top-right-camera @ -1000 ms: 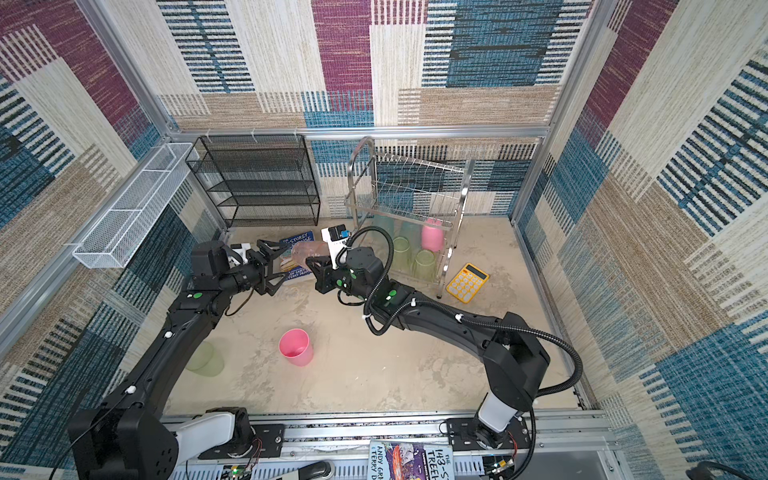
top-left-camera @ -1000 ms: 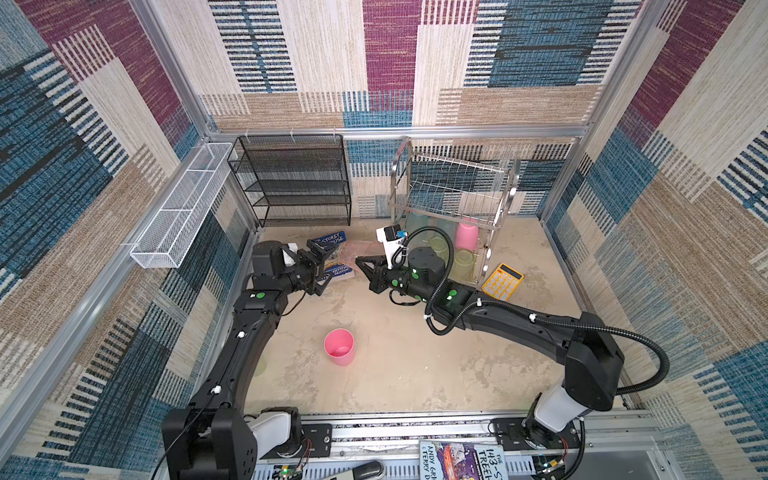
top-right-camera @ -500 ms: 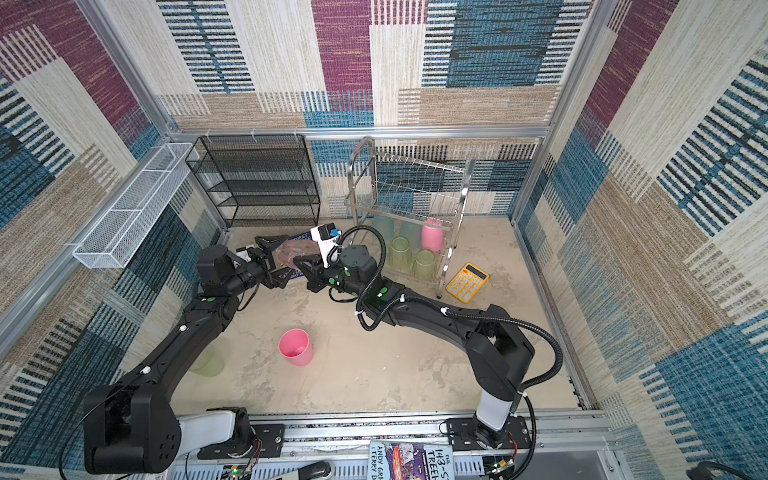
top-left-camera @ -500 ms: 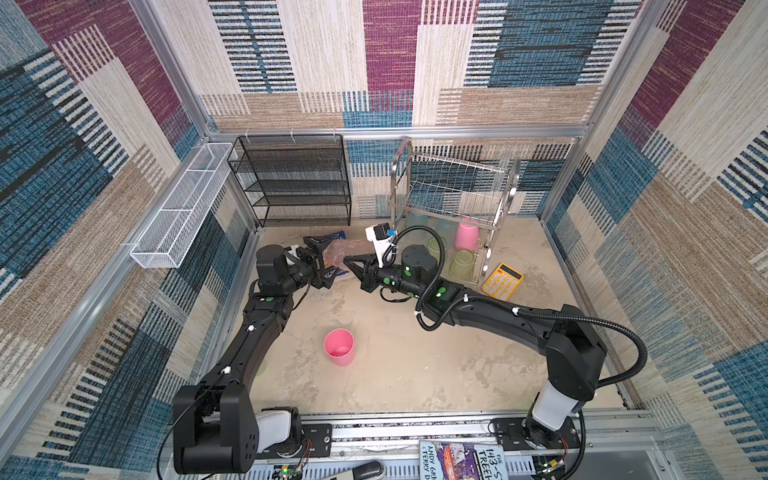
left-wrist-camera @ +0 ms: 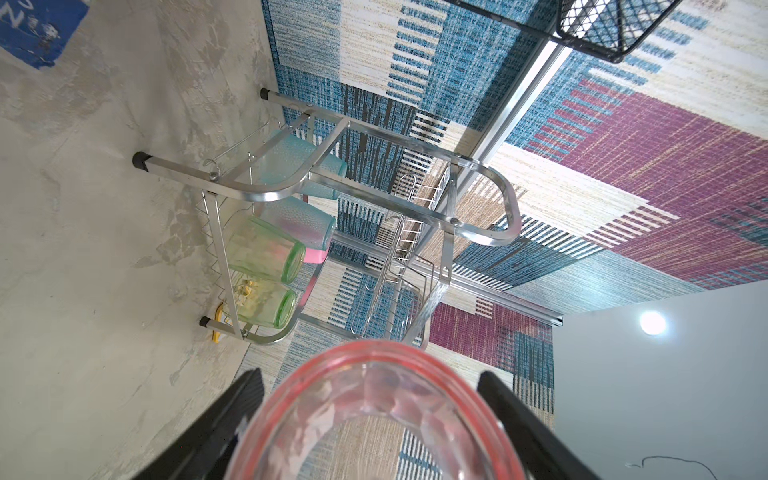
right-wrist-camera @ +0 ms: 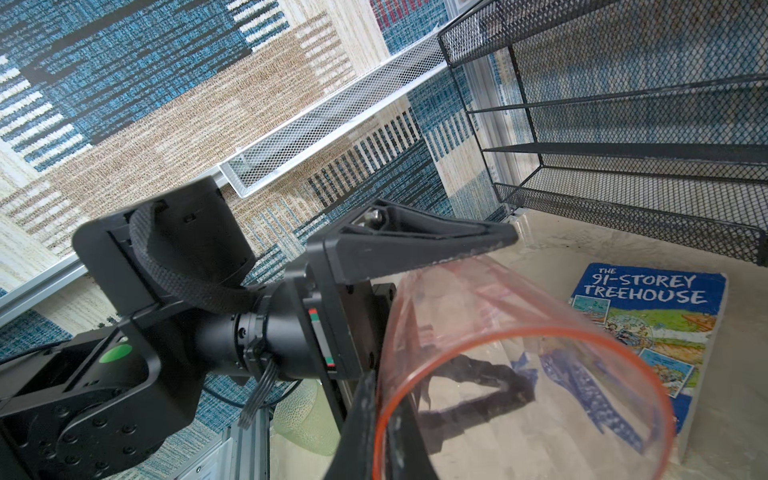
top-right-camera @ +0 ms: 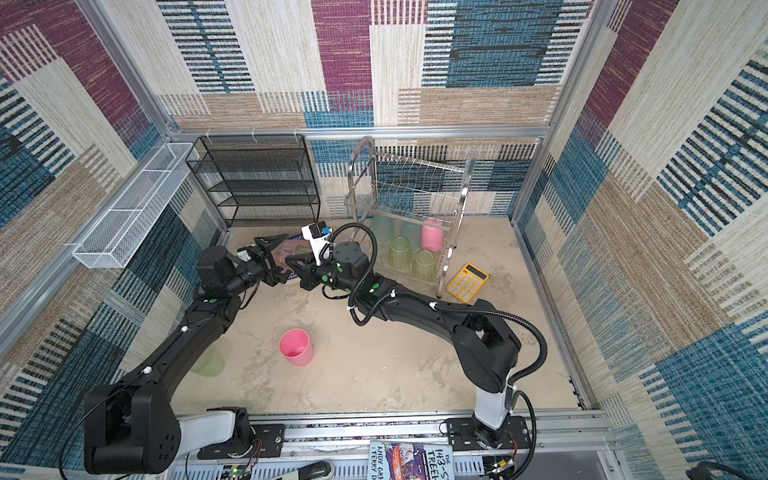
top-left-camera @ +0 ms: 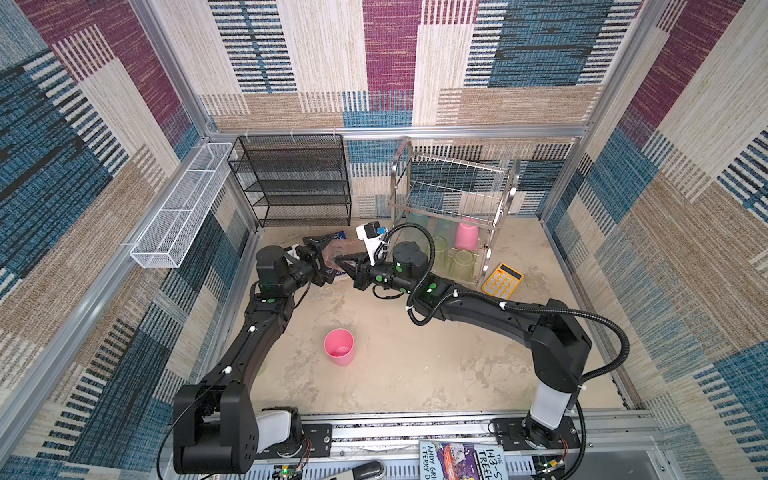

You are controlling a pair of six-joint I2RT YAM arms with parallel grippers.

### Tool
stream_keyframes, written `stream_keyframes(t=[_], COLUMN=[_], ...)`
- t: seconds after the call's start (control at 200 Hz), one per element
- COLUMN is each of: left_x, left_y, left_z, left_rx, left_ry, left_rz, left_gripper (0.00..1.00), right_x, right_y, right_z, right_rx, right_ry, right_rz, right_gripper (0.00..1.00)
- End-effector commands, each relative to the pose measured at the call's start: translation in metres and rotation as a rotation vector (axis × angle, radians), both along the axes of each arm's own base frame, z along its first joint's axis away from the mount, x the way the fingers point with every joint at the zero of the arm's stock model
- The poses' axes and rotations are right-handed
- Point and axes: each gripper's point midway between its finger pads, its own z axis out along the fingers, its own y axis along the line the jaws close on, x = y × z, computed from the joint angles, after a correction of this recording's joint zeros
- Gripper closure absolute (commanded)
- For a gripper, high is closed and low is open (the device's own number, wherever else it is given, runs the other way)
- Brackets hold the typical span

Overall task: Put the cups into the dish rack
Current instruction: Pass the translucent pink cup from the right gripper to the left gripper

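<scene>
The two arms are reaching toward each other over the back of the counter (top-left-camera: 415, 374). Between them the salmon-pink cup (right-wrist-camera: 478, 299) is hanging in the air on its side, mouth toward the right arm. The left claw (left-wrist-camera: 369, 376) is straddling it with fingers (left-wrist-camera: 232, 415) spread wide, one running along each side of the wall; the upper finger seems to be touching, but whether the pair is squeezing I cannot tell. The right claw (top-left-camera: 338, 261) is clenched, its tip sitting right at the cup's rim, and whether it is pinching that rim I cannot make out. A picture book (right-wrist-camera: 648, 324) is lying flat on the counter just below the cup.

The dish rack (top-left-camera: 510, 187) is standing at the back right. Five cups are sitting on its lower tier: two teal cups (left-wrist-camera: 291, 166) at the rear, a racked pink cup (top-left-camera: 467, 236) next to them, and two yellow-green cups (left-wrist-camera: 262, 249) at the front. A yellow calculator (top-left-camera: 503, 280) is lying beside the rack's front foot. A loose pink cup (top-left-camera: 340, 348) is standing mouth up in the middle of the counter, and a lone yellow-green cup (top-right-camera: 210, 363) is peeking out from behind the left arm
</scene>
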Motion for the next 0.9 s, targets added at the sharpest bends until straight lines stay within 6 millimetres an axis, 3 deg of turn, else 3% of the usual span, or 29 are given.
stream_keyframes(t=[0.0, 0.225, 0.566, 0.666, 0.766, 0.896], left_x=[0.000, 0.000, 0.001, 0.001, 0.000, 0.000], left_y=[-0.001, -0.001, 0.001, 0.001, 0.001, 0.003], left_z=[0.005, 0.006, 0.003, 0.003, 0.004, 0.008], left_rx=[0.001, 0.015, 0.081, 0.099, 0.132, 0.215], left_ry=[-0.024, -0.037, -0.069, -0.083, -0.096, -0.125], left_rz=[-0.005, -0.007, -0.003, -0.004, -0.008, -0.017], left_gripper=[0.17, 0.18, 0.34, 0.35, 0.37, 0.37], right_x=[-0.002, -0.002, 0.002, 0.004, 0.007, 0.010], right_y=[0.003, 0.007, 0.010, 0.009, 0.005, -0.006], right_z=[0.012, 0.009, 0.003, 0.002, 0.001, -0.002], right_rx=[0.028, 0.015, -0.014, -0.023, -0.032, -0.056], right_ry=[-0.024, -0.016, -0.002, -0.004, -0.003, 0.011], right_rz=[0.020, 0.034, 0.023, 0.011, -0.013, -0.068], right_gripper=[1.00, 1.00, 0.97, 0.88, 0.69, 0.51])
